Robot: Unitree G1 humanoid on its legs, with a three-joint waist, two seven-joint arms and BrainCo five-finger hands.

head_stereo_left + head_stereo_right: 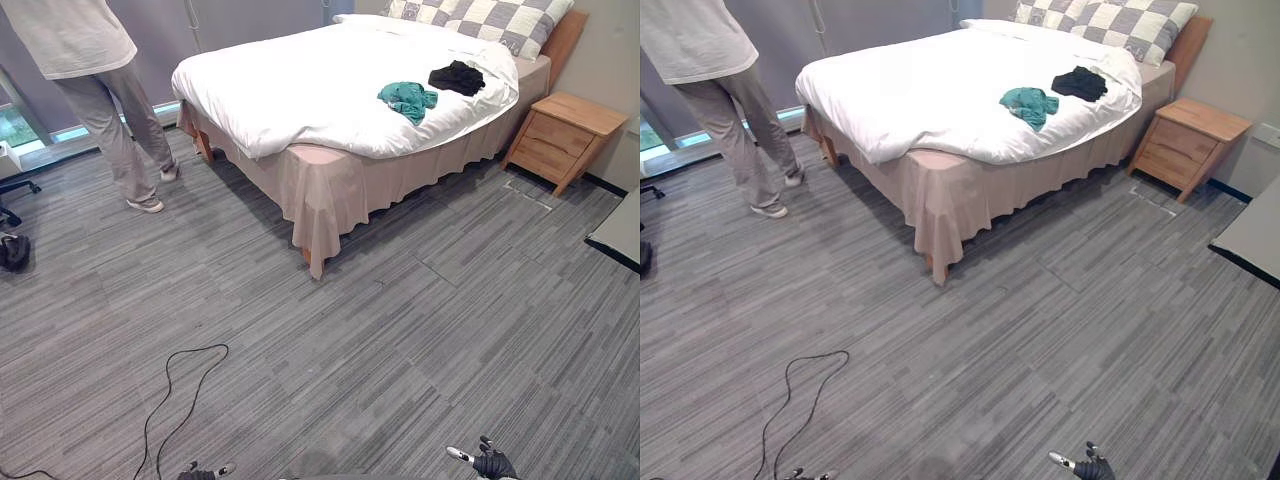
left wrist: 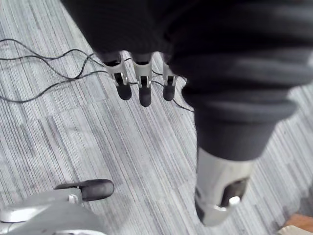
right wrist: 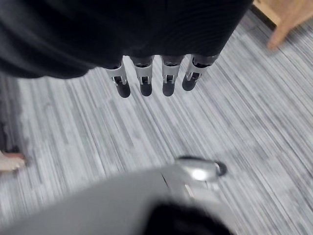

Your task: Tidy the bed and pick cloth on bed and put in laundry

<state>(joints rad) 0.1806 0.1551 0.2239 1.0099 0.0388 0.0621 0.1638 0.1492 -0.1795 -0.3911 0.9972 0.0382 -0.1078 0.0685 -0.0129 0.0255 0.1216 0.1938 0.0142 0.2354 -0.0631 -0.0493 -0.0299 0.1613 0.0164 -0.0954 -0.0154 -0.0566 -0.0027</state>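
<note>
At far left, off the bed's foot corner, a person in grey shirt and trousers [image 1: 100, 90] stands on the grey striped carpet floor [image 1: 450, 300]. Left robot hand [image 2: 142, 85] hangs low over the floor, fingers straight, empty. Bed with white duvet and beige skirt [image 1: 300, 90]: crumpled teal cloth [image 1: 407, 99] near its right edge, toward the head end; crumpled black cloth [image 1: 457, 77] just beside it, nearer the grey-white checked pillow [image 1: 500, 20]. Right robot hand [image 3: 146, 81] also low, fingers straight, empty. Light wooden nightstand [image 1: 562, 138] stands beside the head corner.

A crumpled teal cloth [image 1: 407, 99] and black cloth [image 1: 457, 77] lie near each other on the white-covered bed [image 1: 300, 90].
</note>
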